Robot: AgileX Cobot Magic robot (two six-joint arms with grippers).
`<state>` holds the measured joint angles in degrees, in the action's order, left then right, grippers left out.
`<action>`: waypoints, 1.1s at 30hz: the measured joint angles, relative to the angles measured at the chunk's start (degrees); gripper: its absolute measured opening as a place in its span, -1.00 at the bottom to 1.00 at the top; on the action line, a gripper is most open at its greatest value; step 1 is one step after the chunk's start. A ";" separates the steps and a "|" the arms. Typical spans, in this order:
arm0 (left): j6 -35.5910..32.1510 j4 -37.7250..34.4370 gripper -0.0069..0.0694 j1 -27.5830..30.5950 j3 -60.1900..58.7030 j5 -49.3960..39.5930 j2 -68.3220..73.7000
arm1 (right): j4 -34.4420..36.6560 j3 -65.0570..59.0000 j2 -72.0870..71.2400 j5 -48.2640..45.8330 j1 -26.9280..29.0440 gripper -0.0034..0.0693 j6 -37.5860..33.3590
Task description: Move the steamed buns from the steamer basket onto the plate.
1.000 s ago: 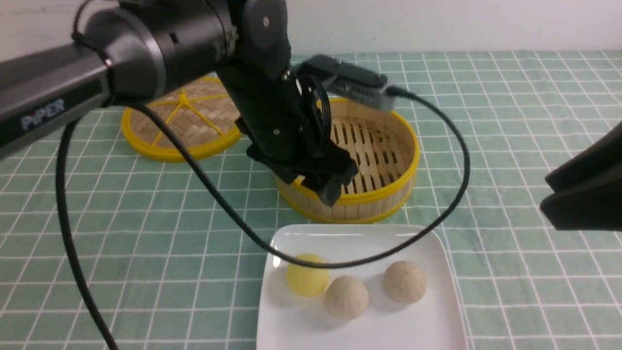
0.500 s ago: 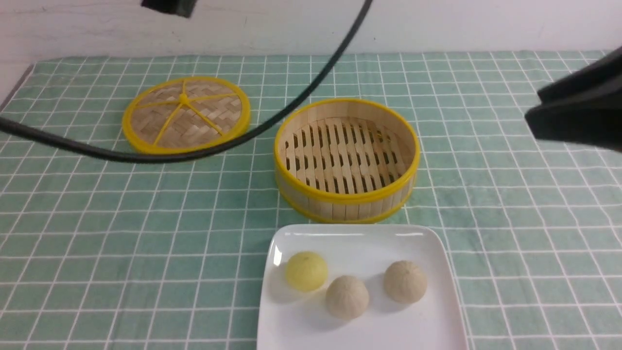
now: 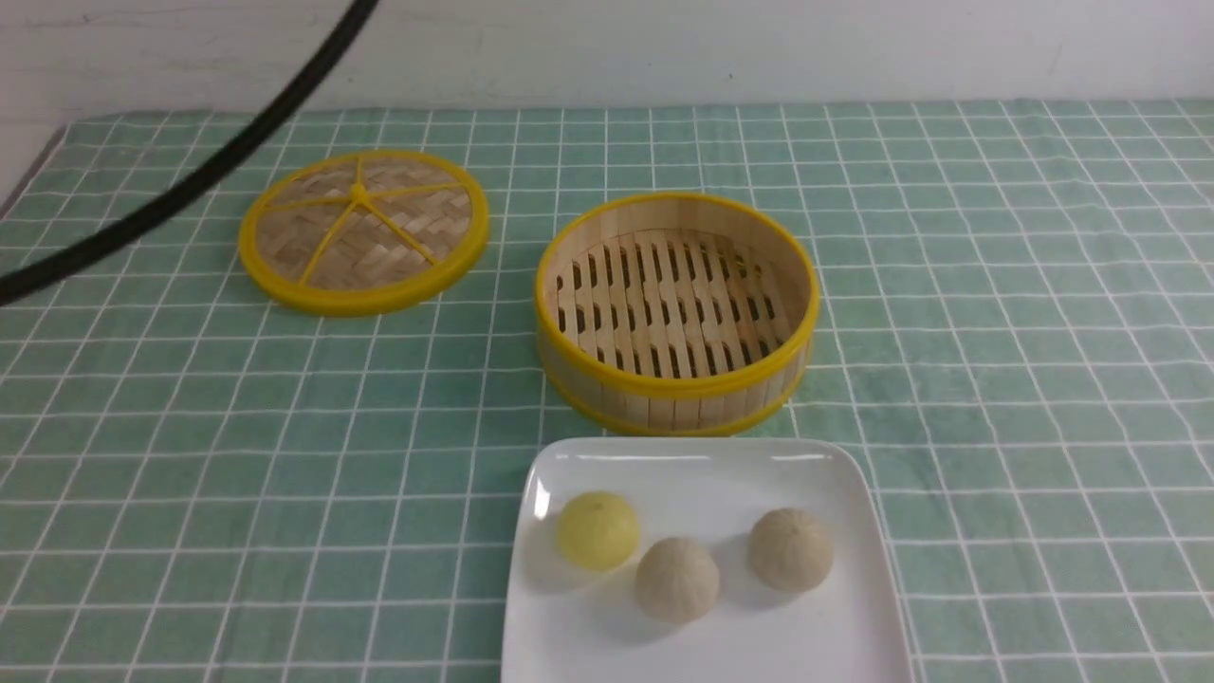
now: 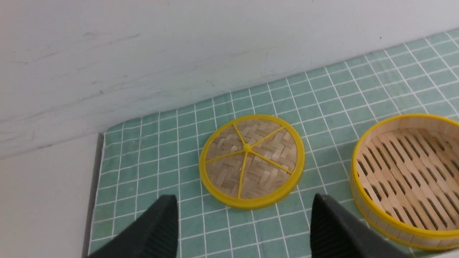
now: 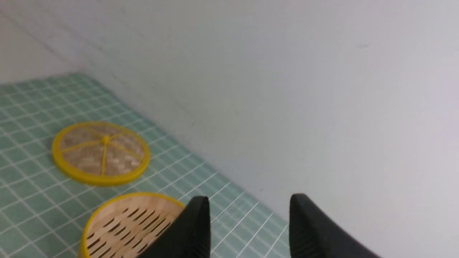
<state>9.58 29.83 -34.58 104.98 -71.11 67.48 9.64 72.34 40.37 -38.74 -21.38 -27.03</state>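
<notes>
Closest to me is the white square plate [image 3: 707, 470], at the near edge of the green checked cloth [image 3: 190, 427]. On it sit a pale yellow steamed bun [image 3: 597, 529] on the left, a beige bun [image 3: 676, 580] just beside it and a little nearer, and a second beige bun [image 3: 790, 549] to the right, standing slightly apart from the middle one.

Just behind the plate's far edge stands the steamer basket [image 3: 676, 387]. It is upright, and its slotted floor is in plain sight from wall to wall. I can't tell whether basket and plate actually touch.

Further back and off to the left, well apart from the basket, the woven lid [image 3: 363, 230] lies flat on the cloth with its yellow spokes up. A black cable [image 3: 190, 180] slants through the air over that far left corner, in front of the white wall [image 3: 759, 47].

Both arms are up off the table. The left gripper [image 4: 244, 233] hangs above the cloth on the near side of the lid, its jaws wide apart with the lid and checked cloth showing between them. The right gripper [image 5: 249, 229] has its jaws apart too, framing a strip of cloth and wall, with the basket's rim beside one finger.
</notes>
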 joint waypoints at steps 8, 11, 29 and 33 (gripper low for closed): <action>0.00 -0.03 0.36 0.00 0.28 0.00 -3.64 | -2.31 0.21 -14.64 -10.67 0.00 -0.01 9.05; 0.00 -0.95 0.36 0.00 0.23 0.00 -3.77 | -5.69 0.29 -18.70 -15.34 0.00 -0.01 14.60; 0.00 -6.61 0.34 0.00 0.18 0.00 -3.36 | -15.71 -28.43 -37.46 -13.94 0.00 0.02 29.09; 0.00 -8.02 0.34 0.00 0.18 0.00 -3.36 | -21.45 -37.11 -38.66 -7.64 0.00 0.07 38.45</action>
<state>9.58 21.81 -34.58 105.17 -71.11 64.12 -11.81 35.23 1.71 -46.38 -21.38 11.41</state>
